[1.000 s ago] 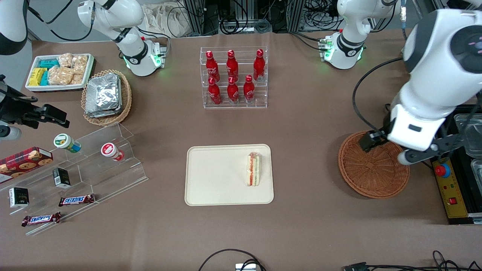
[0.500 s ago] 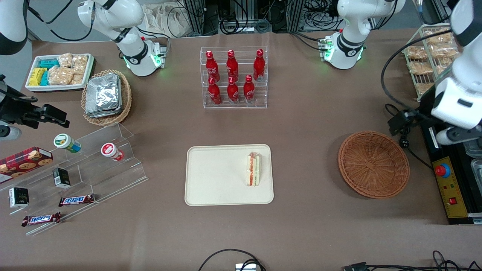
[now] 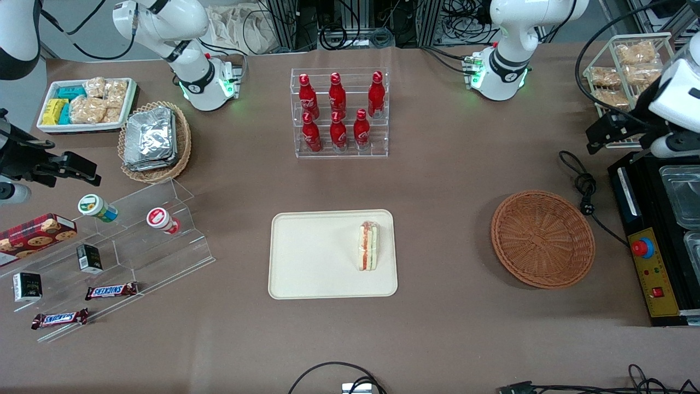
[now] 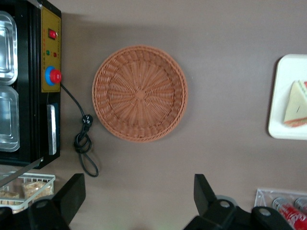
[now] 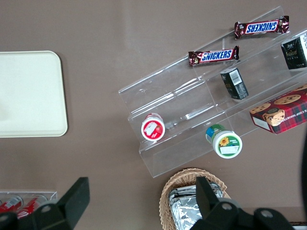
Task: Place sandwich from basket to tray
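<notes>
Clear-wrapped triangular white-bread sandwich stands on edge on the cream rectangular plastic tray, at its end nearer the round reddish-brown wicker basket. Left arm's pincer hangs spread wide, holding nothing, above the brown tabletop, farther from the camera than the basket.

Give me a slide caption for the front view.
Sandwich rests on tray; basket empty; open end effector above the table's working-arm end.

Open table between basket and tray
The pincer hangs spread wide beyond the basket; the tray lies well apart, bare table between them.
</notes>
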### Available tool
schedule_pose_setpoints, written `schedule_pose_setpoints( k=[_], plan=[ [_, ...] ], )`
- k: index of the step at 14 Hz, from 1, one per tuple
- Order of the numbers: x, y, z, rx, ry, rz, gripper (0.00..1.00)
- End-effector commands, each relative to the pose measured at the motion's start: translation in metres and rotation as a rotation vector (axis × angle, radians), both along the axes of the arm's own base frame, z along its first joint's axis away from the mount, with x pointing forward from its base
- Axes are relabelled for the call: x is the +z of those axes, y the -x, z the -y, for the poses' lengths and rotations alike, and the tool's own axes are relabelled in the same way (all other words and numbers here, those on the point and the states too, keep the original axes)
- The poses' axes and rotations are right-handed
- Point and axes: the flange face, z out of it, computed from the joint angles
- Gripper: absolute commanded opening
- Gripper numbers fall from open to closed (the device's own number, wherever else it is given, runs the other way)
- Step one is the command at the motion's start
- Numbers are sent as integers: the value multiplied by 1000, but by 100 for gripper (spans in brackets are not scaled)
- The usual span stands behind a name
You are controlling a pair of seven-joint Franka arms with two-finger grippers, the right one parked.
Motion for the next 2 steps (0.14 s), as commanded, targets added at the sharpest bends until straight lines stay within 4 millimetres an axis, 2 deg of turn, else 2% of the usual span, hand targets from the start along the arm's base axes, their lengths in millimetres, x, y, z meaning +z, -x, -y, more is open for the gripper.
schedule_pose_setpoints(
  k=[1,2],
  plan=[
    [-2,14,0,-22,10,-11,100],
    [-6,13,0,-23,10,-26,100]
  ],
)
